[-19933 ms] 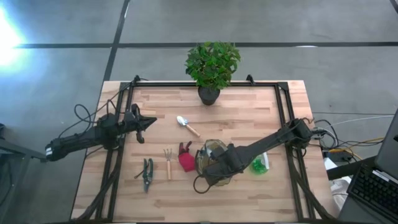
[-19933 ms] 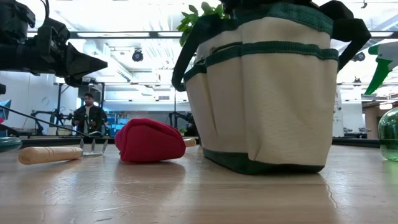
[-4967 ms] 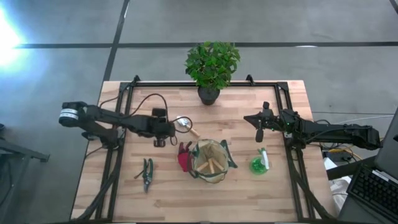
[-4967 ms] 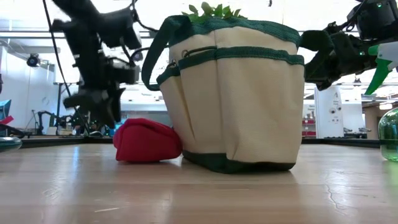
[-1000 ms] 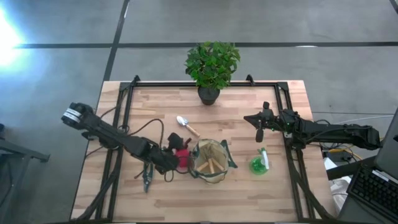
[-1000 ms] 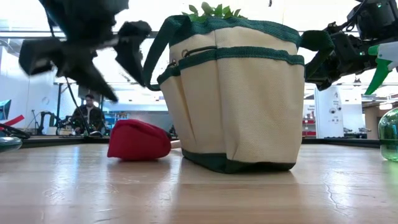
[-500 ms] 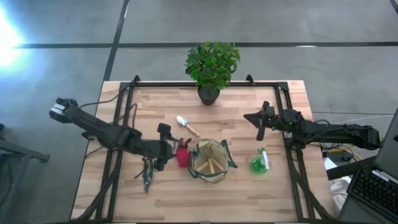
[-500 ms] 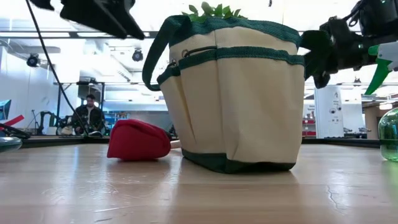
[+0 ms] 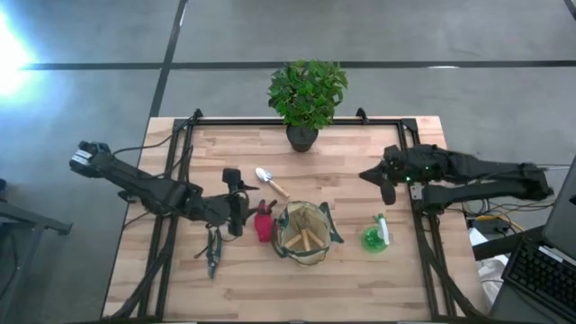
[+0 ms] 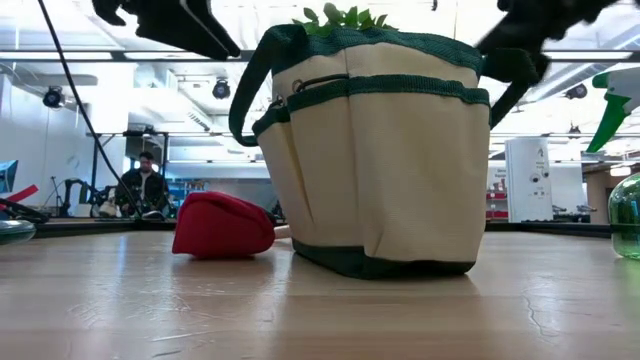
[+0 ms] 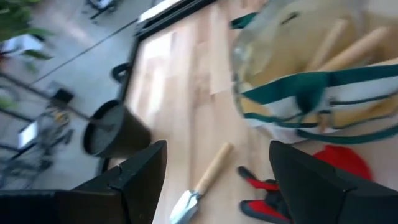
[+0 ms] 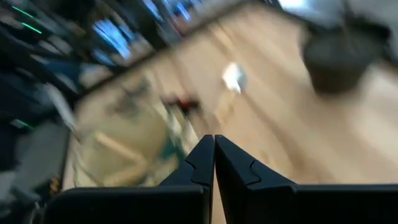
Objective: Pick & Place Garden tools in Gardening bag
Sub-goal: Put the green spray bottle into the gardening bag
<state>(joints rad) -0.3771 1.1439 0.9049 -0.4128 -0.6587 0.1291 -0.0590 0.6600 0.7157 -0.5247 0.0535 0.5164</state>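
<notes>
So the counter is carrying everything, and the plant is sitting at its far edge, not part of the job. The bag is standing upright near the middle toward the front, already holding a couple of wooden handles, so I'd say we're partway through.

The left arm is reaching in across the counter with the left tool hovering with fingers spread wide and nothing between them, just beside the glove. The glove is lying right up against the bag's left side. My guess is that the glove is the next pick, which calls for dropping straight down on it without nudging the bag or snagging its green handle.

The right arm is moving at the right edge, right tool clenched on nothing.

Smaller stuff not yet packed: the sprayer is standing upright right of the bag, the trowel is lying behind the glove, and the pruners are left of it, under the left arm. The trowel handle is close to the glove, so a sloppy descent could bump it.
</notes>
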